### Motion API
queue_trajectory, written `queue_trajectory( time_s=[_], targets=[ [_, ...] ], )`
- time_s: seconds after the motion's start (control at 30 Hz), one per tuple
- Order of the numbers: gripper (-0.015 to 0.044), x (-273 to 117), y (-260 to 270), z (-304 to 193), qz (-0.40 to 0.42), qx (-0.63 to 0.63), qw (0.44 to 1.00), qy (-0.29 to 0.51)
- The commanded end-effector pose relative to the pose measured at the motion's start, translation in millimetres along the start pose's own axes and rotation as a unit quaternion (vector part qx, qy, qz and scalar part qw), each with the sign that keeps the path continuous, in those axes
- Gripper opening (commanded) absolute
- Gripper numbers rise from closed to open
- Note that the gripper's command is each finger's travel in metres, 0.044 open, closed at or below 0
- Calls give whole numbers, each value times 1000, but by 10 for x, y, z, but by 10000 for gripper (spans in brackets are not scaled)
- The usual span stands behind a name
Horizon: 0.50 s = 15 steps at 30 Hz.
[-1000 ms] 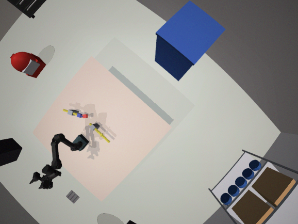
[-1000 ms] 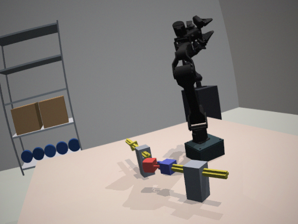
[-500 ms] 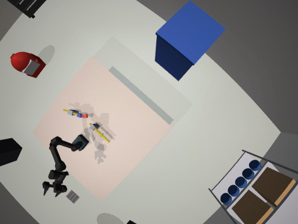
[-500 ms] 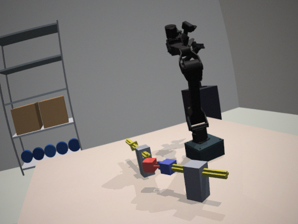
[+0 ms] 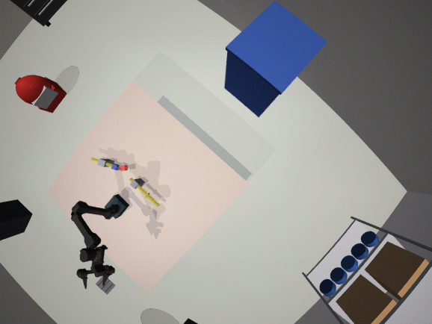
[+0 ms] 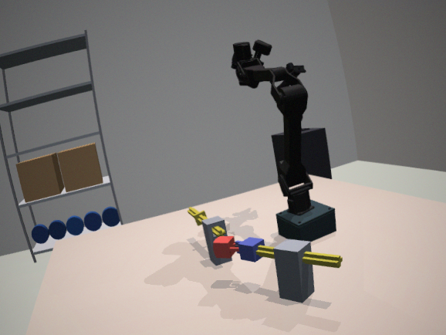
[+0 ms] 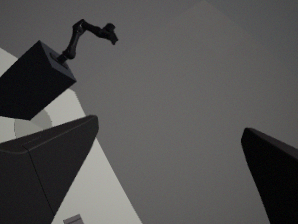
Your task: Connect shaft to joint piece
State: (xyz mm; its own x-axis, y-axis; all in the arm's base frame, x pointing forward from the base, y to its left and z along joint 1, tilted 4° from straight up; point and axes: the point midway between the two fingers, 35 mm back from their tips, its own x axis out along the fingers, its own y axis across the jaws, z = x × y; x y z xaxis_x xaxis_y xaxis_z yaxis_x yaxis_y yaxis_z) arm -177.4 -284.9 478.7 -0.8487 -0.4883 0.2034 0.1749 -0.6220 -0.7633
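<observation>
The red square joint piece [image 5: 123, 168] [image 6: 224, 247] is hinged to a blue piece [image 5: 115, 166] [image 6: 251, 249] on the end of the first yellow shaft [image 5: 95, 160] [image 6: 324, 259], which runs through a grey block [image 5: 104, 163] [image 6: 294, 270]. The red piece looks roughly in line with this shaft; its opening is not clearly visible. The second yellow shaft [image 5: 153, 199] [image 6: 197, 214] passes through another grey block [image 5: 136, 183] [image 6: 210, 241] at an angle. Its near end is short of the red piece, with a gap between. My gripper [image 5: 95, 286] [image 7: 169, 128] is open and empty, raised far from both shafts.
The arm's dark base [image 5: 121, 203] [image 6: 305, 225] stands on the pinkish table top [image 5: 194, 179] [image 6: 96, 278], near the second block. A dark pedestal [image 5: 13, 220] [image 6: 318, 154] [image 7: 35, 82] stands beyond the table. A blue box, a red helmet-like object and a shelf rack stand farther off.
</observation>
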Motion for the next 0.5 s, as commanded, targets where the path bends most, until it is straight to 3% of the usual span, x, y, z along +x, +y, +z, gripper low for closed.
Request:
queue_trajectory(
  time_s=[0.0,0.47],
  targets=[
    [440,-129,274,288,58,19,997,-44],
    [440,-891,1162,1033,255,54,954,-149]
  ],
)
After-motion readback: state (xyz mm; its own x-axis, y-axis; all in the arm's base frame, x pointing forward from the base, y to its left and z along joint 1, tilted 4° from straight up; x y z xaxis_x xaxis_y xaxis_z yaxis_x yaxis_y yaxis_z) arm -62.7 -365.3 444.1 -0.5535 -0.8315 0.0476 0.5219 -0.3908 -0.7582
